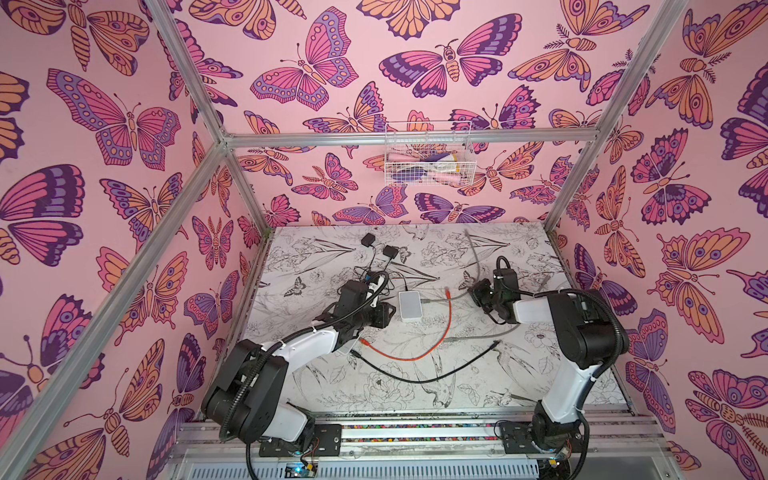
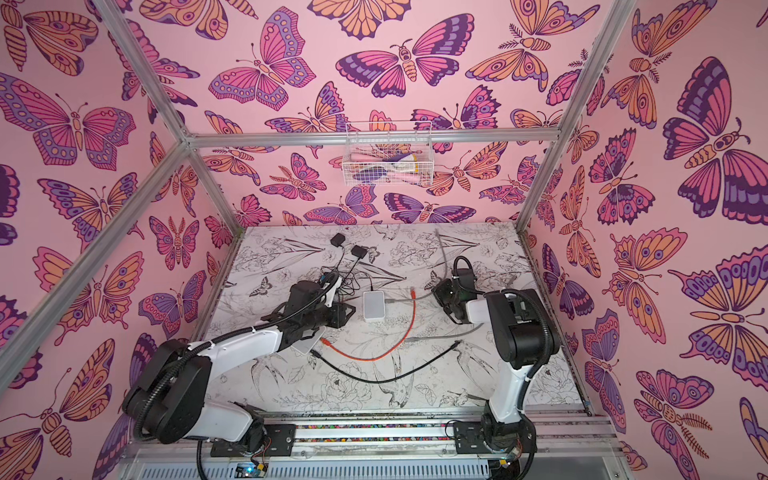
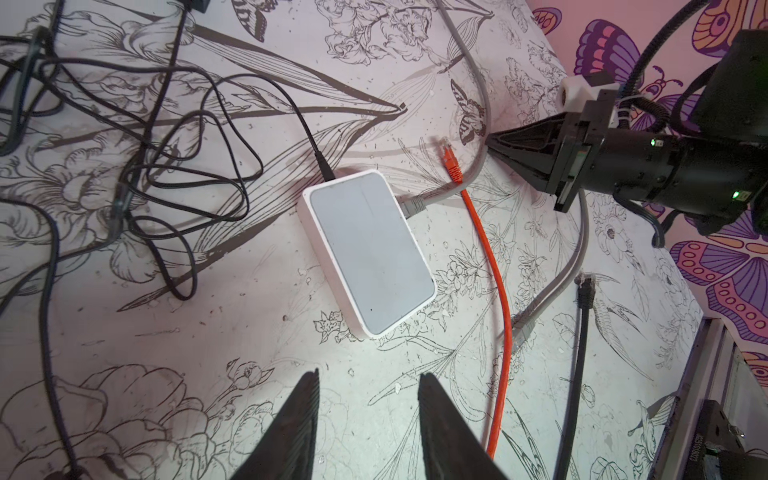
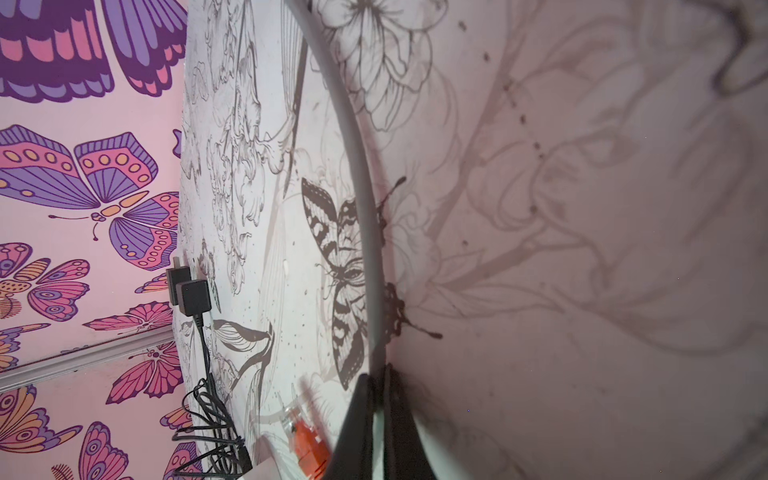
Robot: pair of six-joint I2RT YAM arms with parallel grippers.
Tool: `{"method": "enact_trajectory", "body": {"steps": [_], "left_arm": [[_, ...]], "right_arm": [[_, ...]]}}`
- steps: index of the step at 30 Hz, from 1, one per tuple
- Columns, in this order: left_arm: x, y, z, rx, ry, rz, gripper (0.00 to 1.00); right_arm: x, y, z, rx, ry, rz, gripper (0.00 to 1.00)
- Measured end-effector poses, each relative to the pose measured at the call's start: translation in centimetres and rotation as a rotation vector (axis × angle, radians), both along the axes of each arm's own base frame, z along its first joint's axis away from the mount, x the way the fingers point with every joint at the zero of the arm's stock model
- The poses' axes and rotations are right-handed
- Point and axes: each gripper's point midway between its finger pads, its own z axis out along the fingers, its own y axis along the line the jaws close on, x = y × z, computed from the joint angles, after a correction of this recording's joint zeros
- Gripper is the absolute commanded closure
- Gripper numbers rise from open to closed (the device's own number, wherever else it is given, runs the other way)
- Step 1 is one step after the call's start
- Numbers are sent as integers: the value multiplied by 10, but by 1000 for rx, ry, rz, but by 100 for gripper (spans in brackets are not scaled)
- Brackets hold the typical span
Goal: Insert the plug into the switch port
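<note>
Pink butterfly walls enclose a table (image 1: 332,386) printed with black-and-white flowers. At its middle lies the white switch (image 1: 410,304), with its long axis running near to far. A grey plug (image 3: 411,205) sits in its right side, pointing left, and its grey cable (image 4: 368,208) curves away to the far right. An orange plug (image 3: 451,162) lies loose just right of the switch, pointing far. The right arm reaches left and low, with the right pincer (image 4: 376,386) clamped on the grey cable. The left arm stretches rightward, and the left pincer (image 3: 369,374) hangs parted and empty just left of the switch.
</note>
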Motion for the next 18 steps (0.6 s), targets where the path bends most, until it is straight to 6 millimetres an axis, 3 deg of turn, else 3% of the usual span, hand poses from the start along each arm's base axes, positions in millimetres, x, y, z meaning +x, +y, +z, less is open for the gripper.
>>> {"method": "enact_trajectory", "body": {"steps": [4,13,15,18], "left_arm": [[1,2,5,-4,-13,5,59],[-3,4,6,-8,-16,-2,57],[-6,0,6,-7,-20,-20,56],[-20,-18,4,13,-29,-84,55]], "right_arm": [[9,6,11,-2,-16,14,95],[47,28,60,6,-145,86,92],[55,33,64,17,-159,106,85],[53,37,60,9,-155,130,63]]}}
